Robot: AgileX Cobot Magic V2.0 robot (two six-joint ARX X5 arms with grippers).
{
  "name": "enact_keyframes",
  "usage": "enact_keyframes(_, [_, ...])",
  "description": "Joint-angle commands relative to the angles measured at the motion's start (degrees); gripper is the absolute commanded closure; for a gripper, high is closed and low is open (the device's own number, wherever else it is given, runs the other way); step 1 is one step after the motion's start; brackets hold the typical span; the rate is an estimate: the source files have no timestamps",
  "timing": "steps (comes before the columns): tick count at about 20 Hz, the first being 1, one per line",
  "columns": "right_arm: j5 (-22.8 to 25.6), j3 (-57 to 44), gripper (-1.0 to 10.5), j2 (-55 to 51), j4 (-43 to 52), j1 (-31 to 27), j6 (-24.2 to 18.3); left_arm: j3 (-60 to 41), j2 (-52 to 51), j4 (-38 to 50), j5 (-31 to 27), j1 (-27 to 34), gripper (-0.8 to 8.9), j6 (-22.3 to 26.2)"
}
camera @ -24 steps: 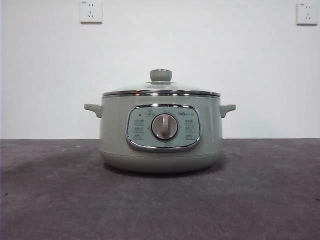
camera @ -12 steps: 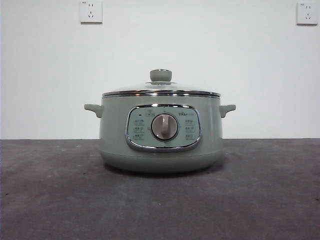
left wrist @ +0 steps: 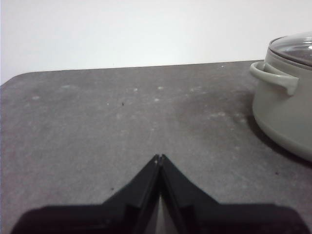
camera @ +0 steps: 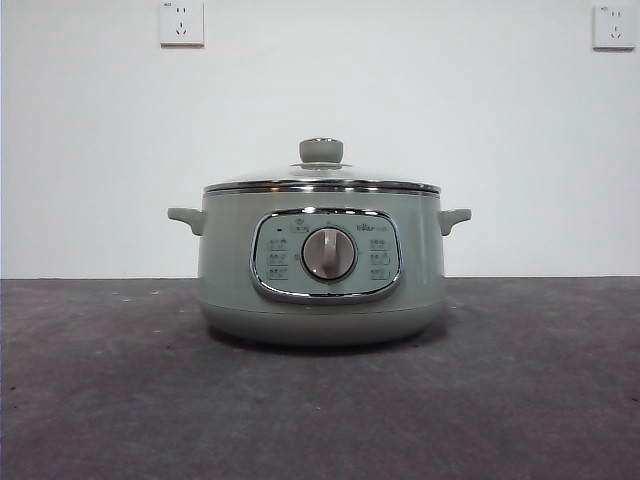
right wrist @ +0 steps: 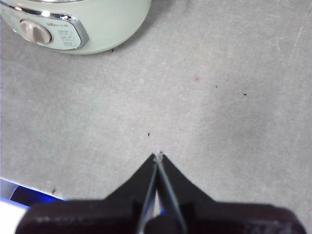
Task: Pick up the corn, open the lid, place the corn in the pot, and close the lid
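**Covered pot on grey surface, both hands empty**

Left hand (left wrist: 160, 157): black, two jaws pressed together tip to tip, holding nothing. It hangs low over bare surface (left wrist: 97, 126), well apart from the pot (left wrist: 282, 112), whose side handle (left wrist: 273, 78) and a slice of the glass lid (left wrist: 295, 48) show at the margin of its wrist view. The far edge of the surface, with a rounded corner, meets a white wall (left wrist: 146, 29) there.

Pot (camera: 322, 265): squat, round, sage green, standing upright at the middle of the surface (camera: 120, 400) in the front view, nearer the far edge than the near one. One small handle on each side. Its chrome-framed control panel (camera: 325, 255) faces the near edge, with a silver dial (camera: 329, 253) at its centre.

Lid (camera: 322, 182): glass, shallow dome, chrome rim, seated level on the pot's rim. Pale green knob (camera: 321, 151) on top.

Wall: white, behind the far edge, with two sockets, one high on the left (camera: 182, 23) and one high on the right (camera: 614, 26).

Right hand (right wrist: 158, 155): black, jaws closed to a point, empty. It looks down on bare surface in front of the pot, on the panel side, and is well apart from it.

Corn: not visible in any view; its place cannot be told.
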Motion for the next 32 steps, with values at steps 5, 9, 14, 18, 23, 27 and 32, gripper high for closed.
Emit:
enact_keyframes(5, [0.00,-0.57,9.5,0.04,0.24,0.00,0.61,-0.57,-0.66,-1.99,0.33,0.22,8.16,-0.59])
enact_keyframes(9, [0.02,-0.57,9.5,0.04,0.24,0.00,0.61,-0.57,-0.02,-2.14,0.33,0.24,8.16,-0.59])
enact_keyframes(14, [0.02,-0.57,9.5,0.04,0.24,0.00,0.61,-0.57,0.42,-2.14,0.33,0.24,8.16,-0.59])
enact_keyframes(18, [0.02,-0.57,9.5,0.04,0.24,0.00,0.48,-0.57,0.42,-2.14,0.33,0.24,8.16,-0.57])
enact_keyframes(23, [5.03,-0.83,9.5,-3.78,1.81,-3.39,-8.50,-0.57,0.42,-2.14,0.33,0.24,8.16,-0.59])
enact_keyframes(27, [4.72,-8.39,9.5,-13.64,18.47,-14.10,-13.73,-0.57,0.42,-2.14,0.33,0.26,8.16,-0.57])
enact_keyframes(32, [3.65,-31.15,9.5,-28.72,43.23,-26.64,-17.64,-0.57,0.42,-2.14,0.33,0.26,8.16,-0.59])
